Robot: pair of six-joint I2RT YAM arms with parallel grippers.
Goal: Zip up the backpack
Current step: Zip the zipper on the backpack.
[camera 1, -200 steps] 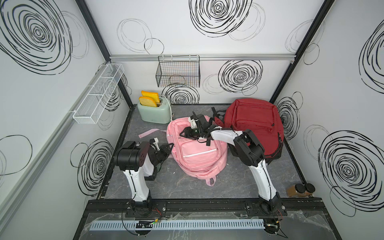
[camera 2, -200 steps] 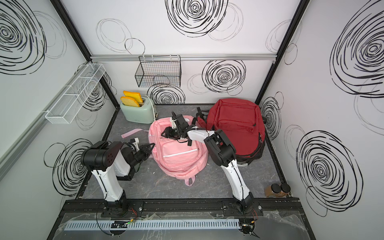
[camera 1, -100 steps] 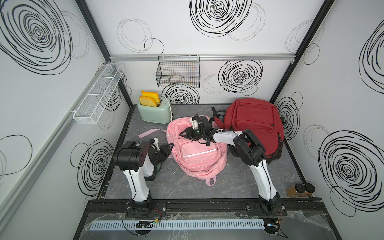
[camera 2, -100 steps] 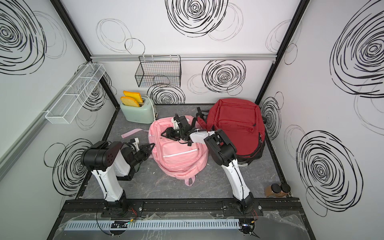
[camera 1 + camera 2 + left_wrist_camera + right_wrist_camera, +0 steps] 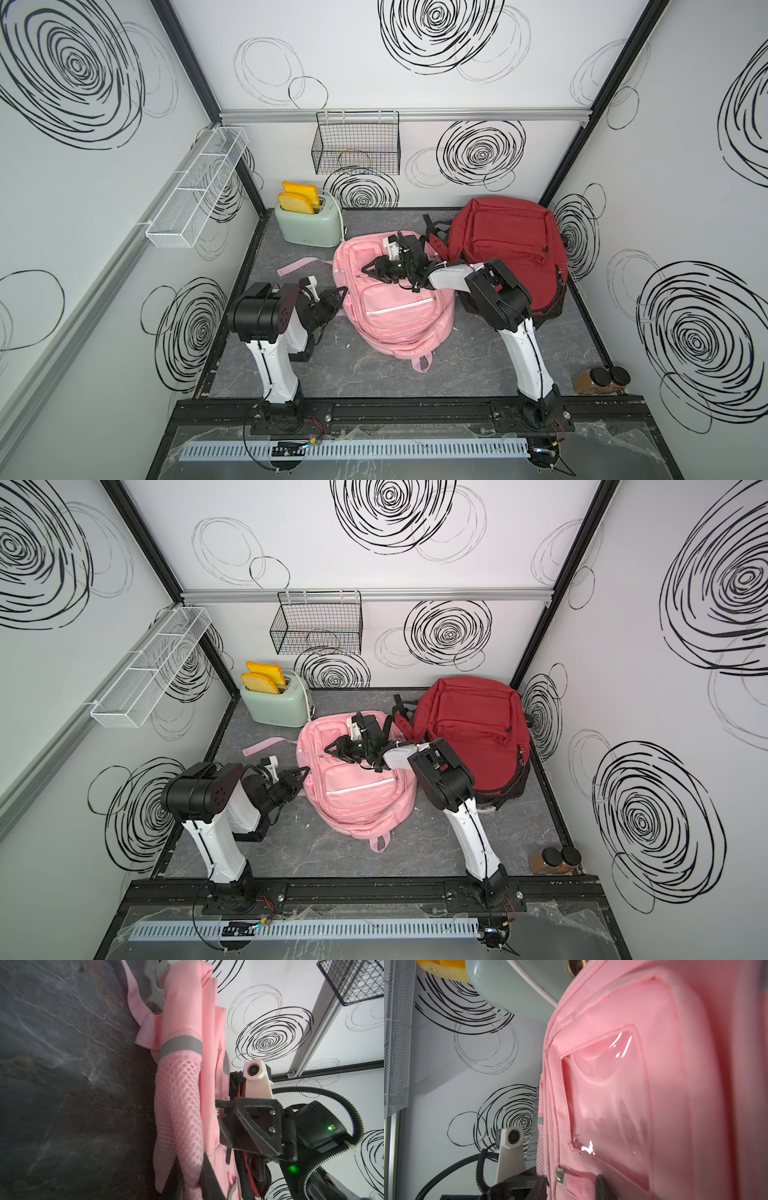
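My left arm (image 5: 272, 357) and my right arm (image 5: 525, 353) are alike: white links on black bases (image 5: 276, 417); each carries a boxy black joint housing (image 5: 262, 311); my fingers (image 5: 255, 1126) are black, flat and triangular, fixed with two silver screws (image 5: 271, 1112); a white wrist camera (image 5: 256, 1073) sits beside them; a ribbed black cable (image 5: 351, 1109) loops past a small green light (image 5: 330, 1128).

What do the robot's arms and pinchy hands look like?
The left arm and right arm have white links and chunky black joints. The left gripper and right gripper are black, with triangular cut-out fingers. Each wrist carries a small white camera and a black ribbed cable. Green lights glow on the right arm.
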